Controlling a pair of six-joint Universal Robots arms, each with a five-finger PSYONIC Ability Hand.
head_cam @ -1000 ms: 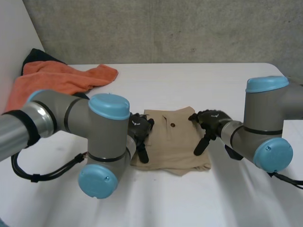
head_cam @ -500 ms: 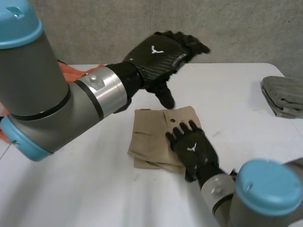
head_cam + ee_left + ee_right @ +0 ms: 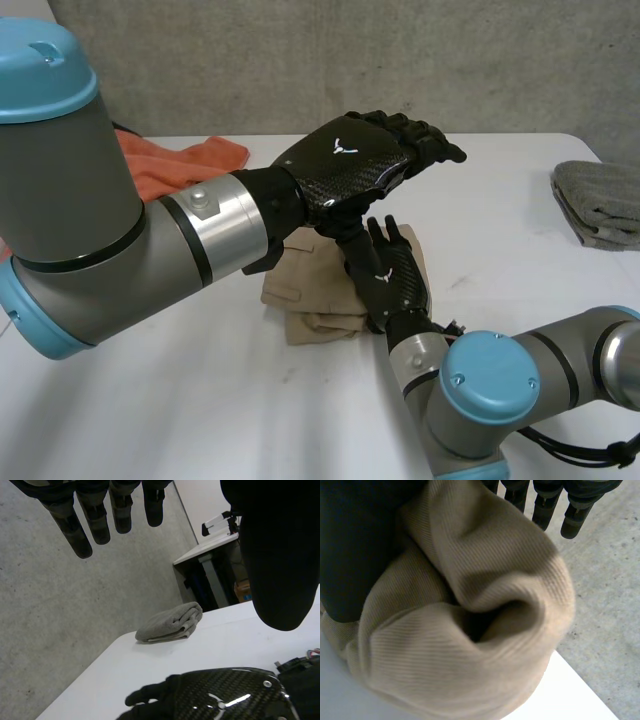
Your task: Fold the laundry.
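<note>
Where your white table point(image 3: 500, 180) ends, a rough grey concrete wall point(image 3: 300, 60) runs right behind it, speckled and matt. Past the table's corner, the left wrist view shows you a second white-topped desk point(image 3: 210, 542) with dark space beneath it.

Your left hand point(image 3: 350, 165) hangs above the table, its glossy carbon-weave back turned up. Its fingers point(image 3: 95, 525) are straight and spread, holding nothing.

Your right hand point(image 3: 392, 280) stands against the right side of the tan garment point(image 3: 300, 310), which lies near the table's middle, below the left hand. The right hand's fingers point(image 3: 572, 510) are straight. Against its palm the garment is pushed up into a soft rounded roll with a dark hollow in the fold, and its fine ribbed weave shows plainly. The garment's left part lies flatter on the table, a rumpled oblong with layered edges.

A crumpled orange cloth point(image 3: 190, 160) lies at the far left behind your left arm. A grey towel point(image 3: 597, 200), folded into a thick pad, sits at the far right edge, well apart from the garment.
</note>
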